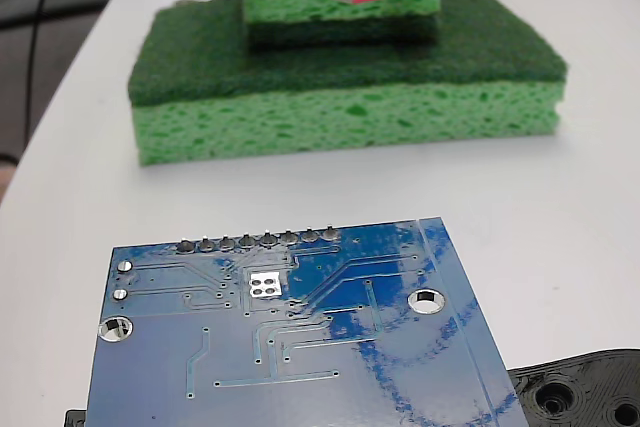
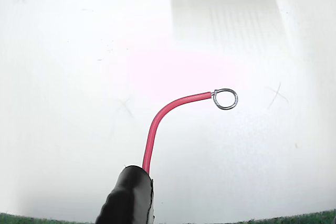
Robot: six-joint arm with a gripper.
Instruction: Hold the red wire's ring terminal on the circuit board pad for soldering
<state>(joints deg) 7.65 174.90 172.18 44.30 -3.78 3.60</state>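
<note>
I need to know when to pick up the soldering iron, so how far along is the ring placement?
Early. Done: the red wire is carried, the black gripper finger nearest the wrist camera. In hand: the ring terminal hangs free over bare white table; in the fixed view the wire is far back by the green sponges. Left: bringing the ring to the circuit board and onto its silver pad, which lies uncovered.

Red wire [image 2: 157,124]: red insulation, held by the black gripper finger lower left of wrist frame, silvery ring terminal [image 2: 226,98]. Circuit board [image 1: 300,347]: glossy blue, fine traces, grey pin row along top edge, silver pad [image 1: 265,284] with four dark holes. Sponges [image 1: 340,97] at top of fixed frame: light green, dark green tops. Table [image 1: 580,207] white.
</note>
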